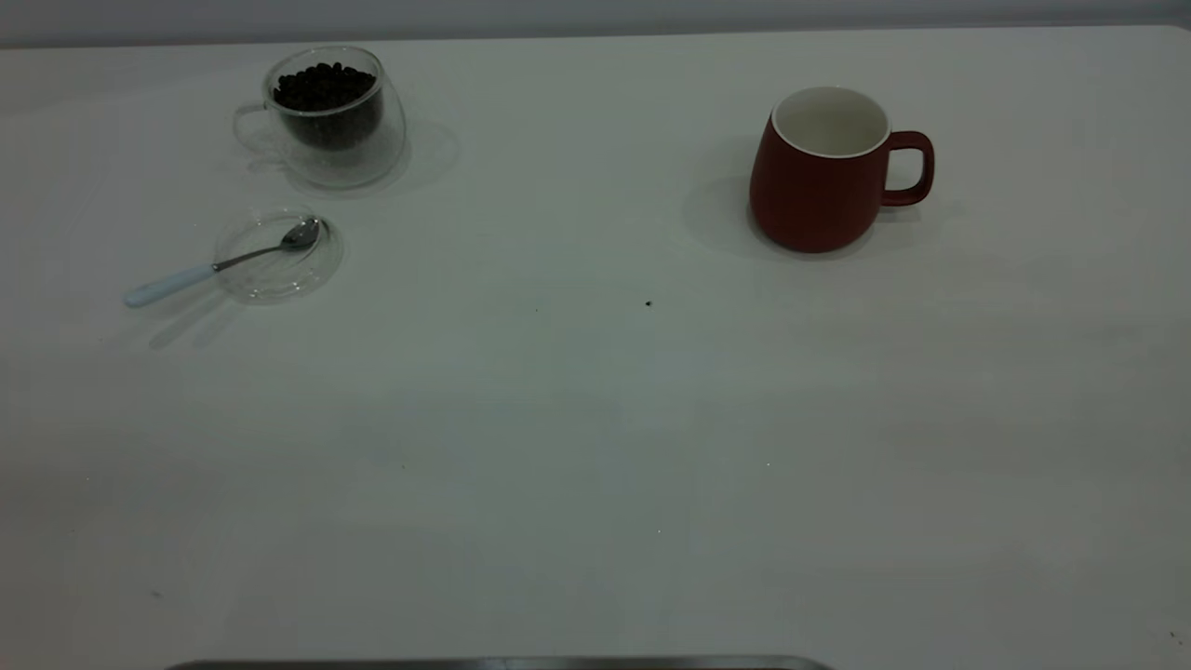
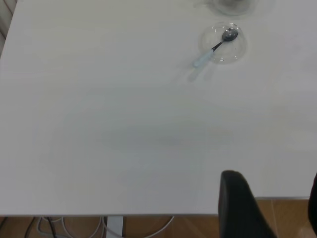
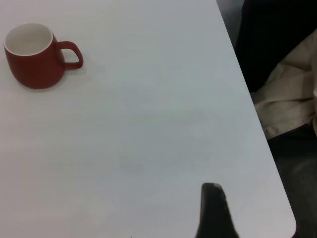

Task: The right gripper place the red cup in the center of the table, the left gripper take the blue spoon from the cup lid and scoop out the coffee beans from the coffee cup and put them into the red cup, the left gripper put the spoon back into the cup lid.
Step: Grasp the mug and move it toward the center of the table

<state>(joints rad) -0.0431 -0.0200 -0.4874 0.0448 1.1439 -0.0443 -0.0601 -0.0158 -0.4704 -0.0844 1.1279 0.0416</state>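
The red cup [image 1: 819, 186] stands upright and empty at the back right of the table [image 1: 595, 419], handle to the right; the right wrist view shows it too [image 3: 34, 59]. The coffee cup [image 1: 326, 121] holds the coffee beans [image 1: 324, 86] at the back left. In front of it the blue spoon [image 1: 219, 267] rests with its bowl in the cup lid [image 1: 277, 256] and its handle sticking out to the left. Neither gripper shows in the exterior view. My left gripper [image 2: 272, 181] is open and empty at the table's near edge, far from the spoon [image 2: 213, 49]. My right gripper [image 3: 270, 198] shows one finger [image 3: 214, 208], far from the red cup.
The table's right edge and rounded corner [image 3: 290, 223] lie close to my right gripper, with dark and beige cloth [image 3: 292, 94] beyond. Cables [image 2: 74, 225] hang under the near edge by my left gripper. A tiny dark speck [image 1: 649, 303] lies mid-table.
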